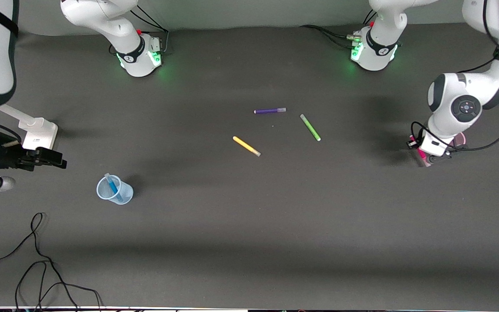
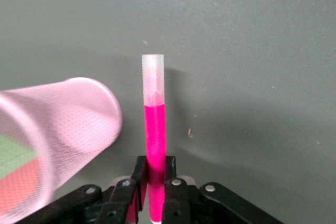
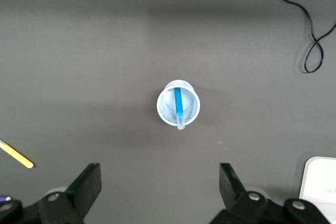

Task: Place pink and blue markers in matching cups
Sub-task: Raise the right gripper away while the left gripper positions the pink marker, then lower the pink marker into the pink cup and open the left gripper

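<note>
The pink marker (image 2: pixel 154 140) is clamped in the left pincer (image 2: pixel 155 182), both fingers (image 2: pixel 137 179) pressed tight against its magenta barrel, pale cap end pointing away from the wrist. Just beside it is the pink cup (image 2: pixel 68 124), translucent, its rim toward the wrist camera, and the marker is outside it, alongside the wall, not in it. From the front camera the left pincer (image 1: pixel 432 159) sits low at the left arm's end of the worktop (image 1: pixel 249 242), with a sliver of pink marker (image 1: pixel 421 154) showing under the wrist and the pink cup (image 1: pixel 460 139) peeking out right next to it; whether the cup stands upright or is tipped, I cannot tell.

Over at the right arm's end, the blue marker (image 1: pixel 112 186) is in the blue cup (image 1: pixel 115 190), leaning against the rim with its pale cap end sticking out. The right wrist view looks straight down on it: blue cup (image 3: pixel 178 104), blue marker (image 3: pixel 179 106) inside. The right pincer (image 3: pixel 160 187) hangs above with its fingers spread wide and nothing between them; in the front view the right pincer (image 1: pixel 43 157) is up near that end of the worktop.

In the middle of the worktop lie three other pens, well apart from both cups: a yellow pen (image 1: pixel 246 146) nearest the front camera, a lime-green pen (image 1: pixel 310 127) and a purple pen (image 1: pixel 270 111).
</note>
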`<state>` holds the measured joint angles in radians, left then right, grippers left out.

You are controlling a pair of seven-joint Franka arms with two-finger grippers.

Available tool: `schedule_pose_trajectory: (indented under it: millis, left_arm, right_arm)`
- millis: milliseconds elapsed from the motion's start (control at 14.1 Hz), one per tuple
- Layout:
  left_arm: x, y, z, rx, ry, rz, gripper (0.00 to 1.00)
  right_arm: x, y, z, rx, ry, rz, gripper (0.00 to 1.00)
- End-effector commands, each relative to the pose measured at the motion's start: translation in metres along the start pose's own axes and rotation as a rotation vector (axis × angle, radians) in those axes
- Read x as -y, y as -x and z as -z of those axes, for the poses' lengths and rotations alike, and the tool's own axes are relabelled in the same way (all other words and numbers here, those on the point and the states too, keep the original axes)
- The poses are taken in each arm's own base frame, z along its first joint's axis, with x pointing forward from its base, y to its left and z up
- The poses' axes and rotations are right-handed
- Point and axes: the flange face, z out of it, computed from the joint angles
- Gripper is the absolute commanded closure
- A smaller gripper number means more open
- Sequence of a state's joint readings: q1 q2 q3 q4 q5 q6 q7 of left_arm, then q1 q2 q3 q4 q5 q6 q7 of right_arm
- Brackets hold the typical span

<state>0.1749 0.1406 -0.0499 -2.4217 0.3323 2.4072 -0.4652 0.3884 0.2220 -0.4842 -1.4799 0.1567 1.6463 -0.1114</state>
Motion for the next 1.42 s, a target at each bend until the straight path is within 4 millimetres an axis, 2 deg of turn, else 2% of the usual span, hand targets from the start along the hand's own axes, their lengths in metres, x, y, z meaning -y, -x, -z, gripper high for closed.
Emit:
schedule_pose_trajectory:
  millis: [0, 71, 213, 284, 426, 639, 923, 1136, 1207, 1349]
  left_arm:
    - [-0.010, 0.004, 0.071, 0.071, 0.022, 0.036, 1.00]
    - [-0.009, 0.001, 0.091, 0.134, 0.071, 0.039, 1.00]
    - [0.004, -0.013, 0.142, 0.280, 0.173, 0.036, 1.00]
    - [0.015, -0.016, 0.161, 0.318, 0.182, 0.013, 1.00]
    - [0.030, -0.018, 0.183, 0.294, 0.194, -0.106, 1.00]
    - [0.065, -0.033, 0.191, 0.166, 0.144, -0.454, 1.00]
    - [0.115, -0.046, 0.202, -0.022, 0.166, -0.888, 1.00]
    - [0.154, -0.038, 0.180, -0.200, 0.366, -1.101, 1.00]
    - [0.168, -0.038, 0.167, -0.285, 0.366, -1.222, 1.00]
    - [0.190, -0.033, 0.134, -0.473, 0.440, -1.346, 1.00]
  right_arm:
    - [0.006, 0.023, 0.028, -0.047, 0.014, -0.010, 0.00]
    - [0.004, 0.027, 0.034, -0.049, 0.009, -0.008, 0.00]
    - [-0.006, 0.035, 0.044, -0.062, -0.001, -0.020, 0.00]
    - [-0.014, 0.038, 0.046, -0.064, -0.005, -0.032, 0.00]
    - [-0.021, 0.044, 0.050, -0.061, -0.005, -0.038, 0.00]
    - [-0.024, 0.047, 0.051, -0.039, 0.015, -0.035, 0.00]
    - [-0.018, 0.048, 0.056, -0.046, 0.036, -0.027, 0.00]
    - [-0.018, 0.048, 0.056, -0.048, 0.036, -0.030, 0.00]
    - [-0.019, 0.048, 0.054, -0.045, 0.036, -0.031, 0.00]
    - [-0.019, 0.048, 0.054, -0.043, 0.036, -0.031, 0.00]
